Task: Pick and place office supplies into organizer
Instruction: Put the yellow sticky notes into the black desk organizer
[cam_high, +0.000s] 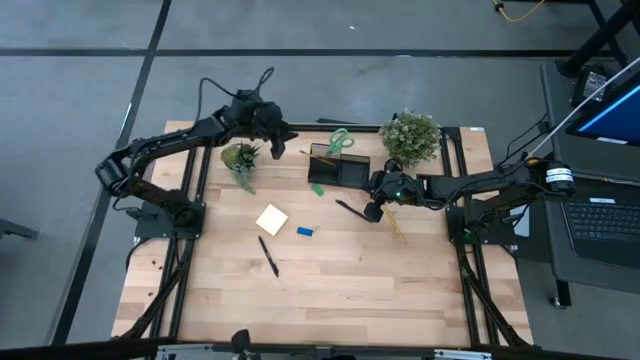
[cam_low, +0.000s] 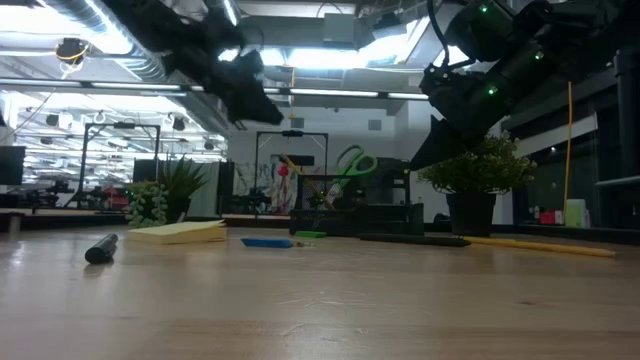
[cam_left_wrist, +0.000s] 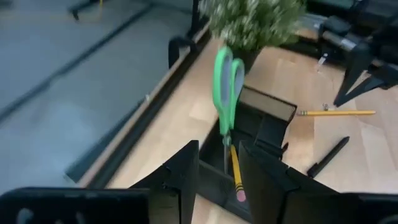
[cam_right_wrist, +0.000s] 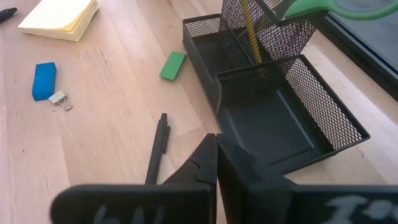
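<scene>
right gripper (cam_high: 372, 212) fingers pressed together, empty, hovering right by the black pen (cam_right_wrist: 155, 149) | pen's long axis runs toward the organizer (cam_right_wrist: 292, 124) just beyond | left gripper (cam_high: 278, 140) slightly apart, farther off, so I'd guess right arm grabs it

1. Light wooden plank table (cam_high: 330, 290) on a black metal frame.
2. Grey concrete floor (cam_high: 80, 100) with dark seams.
3. Bright ceiling strip lights (cam_low: 330, 58), exposed ducts.
4. Laptop desk (cam_high: 600, 215) alongside.
</scene>
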